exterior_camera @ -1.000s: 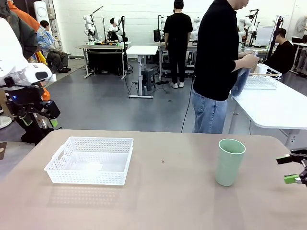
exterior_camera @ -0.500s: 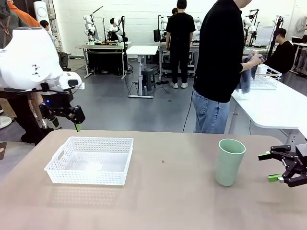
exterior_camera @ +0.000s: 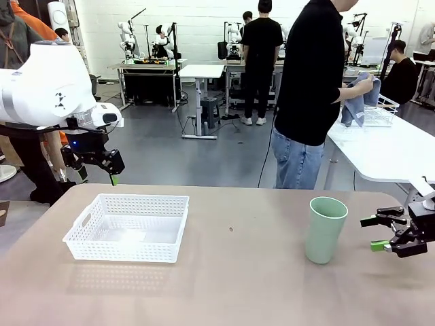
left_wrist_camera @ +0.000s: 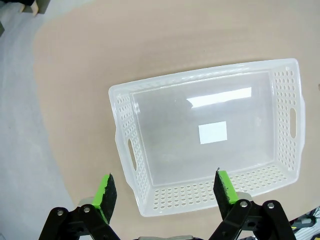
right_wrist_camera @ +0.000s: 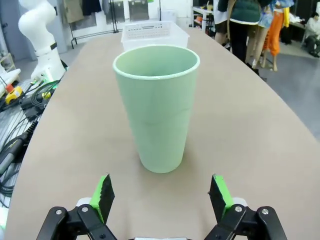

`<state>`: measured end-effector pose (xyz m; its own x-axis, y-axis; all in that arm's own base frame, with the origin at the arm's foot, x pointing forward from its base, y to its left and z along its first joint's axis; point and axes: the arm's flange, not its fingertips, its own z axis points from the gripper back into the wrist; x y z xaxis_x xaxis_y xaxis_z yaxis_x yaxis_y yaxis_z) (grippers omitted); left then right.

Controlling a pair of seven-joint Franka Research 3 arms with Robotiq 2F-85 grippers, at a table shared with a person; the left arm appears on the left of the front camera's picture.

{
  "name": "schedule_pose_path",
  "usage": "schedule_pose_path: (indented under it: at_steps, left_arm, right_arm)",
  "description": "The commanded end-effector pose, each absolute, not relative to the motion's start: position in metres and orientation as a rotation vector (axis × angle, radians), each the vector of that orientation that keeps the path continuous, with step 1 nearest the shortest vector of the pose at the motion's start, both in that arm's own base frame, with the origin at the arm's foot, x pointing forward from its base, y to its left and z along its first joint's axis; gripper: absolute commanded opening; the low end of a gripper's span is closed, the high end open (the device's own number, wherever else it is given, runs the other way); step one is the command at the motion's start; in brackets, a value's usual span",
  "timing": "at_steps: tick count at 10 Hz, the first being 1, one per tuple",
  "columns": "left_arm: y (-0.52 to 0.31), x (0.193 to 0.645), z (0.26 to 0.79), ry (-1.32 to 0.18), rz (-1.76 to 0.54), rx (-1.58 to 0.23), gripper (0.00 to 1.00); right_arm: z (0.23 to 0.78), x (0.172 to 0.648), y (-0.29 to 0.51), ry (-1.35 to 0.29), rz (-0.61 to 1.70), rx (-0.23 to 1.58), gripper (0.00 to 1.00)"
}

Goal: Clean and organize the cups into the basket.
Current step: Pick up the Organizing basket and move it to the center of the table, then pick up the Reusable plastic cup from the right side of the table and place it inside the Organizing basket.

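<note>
One pale mint cup [exterior_camera: 325, 229] stands upright on the tan table right of centre; the right wrist view shows the cup [right_wrist_camera: 156, 107] straight ahead. My right gripper [exterior_camera: 377, 233] hovers open just right of it, fingers pointing at it; its green pads [right_wrist_camera: 102, 195] have not yet reached the cup. The white mesh basket [exterior_camera: 128, 226] sits on the left and holds nothing. My left gripper [exterior_camera: 102, 175] hangs open above and behind the basket's far left corner; from above I see the basket [left_wrist_camera: 150, 93] between its fingers [left_wrist_camera: 224, 186].
A person in black stands beyond the table's far edge, holding a blue cloth [exterior_camera: 358, 100] over a white side table [exterior_camera: 394, 153] with a wire basket [exterior_camera: 376, 112]. Bare tabletop [exterior_camera: 231, 272] lies between basket and cup.
My right gripper has moved in from the right edge toward the cup. My left arm swung right, then settled over the basket's back left corner. The person lifted the cloth.
</note>
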<state>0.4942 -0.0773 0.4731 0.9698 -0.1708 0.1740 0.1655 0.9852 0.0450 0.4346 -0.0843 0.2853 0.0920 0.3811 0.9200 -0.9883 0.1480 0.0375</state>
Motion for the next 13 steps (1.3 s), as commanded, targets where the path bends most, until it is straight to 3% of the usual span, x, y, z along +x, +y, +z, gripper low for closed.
schedule_pose_path:
  at_steps: [1,5,7,13]
  left_arm:
    - [-0.078,0.493,0.473,-0.177,-0.178,0.024,1.0]
    - [-0.078,0.494,0.473,-0.178,-0.171,0.03,1.0]
    - [-0.051,0.483,0.469,-0.119,-0.196,0.061,1.0]
    - [-0.026,0.469,0.42,0.032,-0.149,0.057,1.0]
  right_arm:
    - [0.284,0.43,-0.085,-0.96,1.301,0.873,1.0]
    - [0.286,0.432,-0.082,-0.958,1.274,0.862,1.0]
    - [0.278,0.44,-0.072,-0.926,1.286,0.956,1.0]
    - [0.262,0.458,-0.036,-0.937,1.225,0.969,1.0]
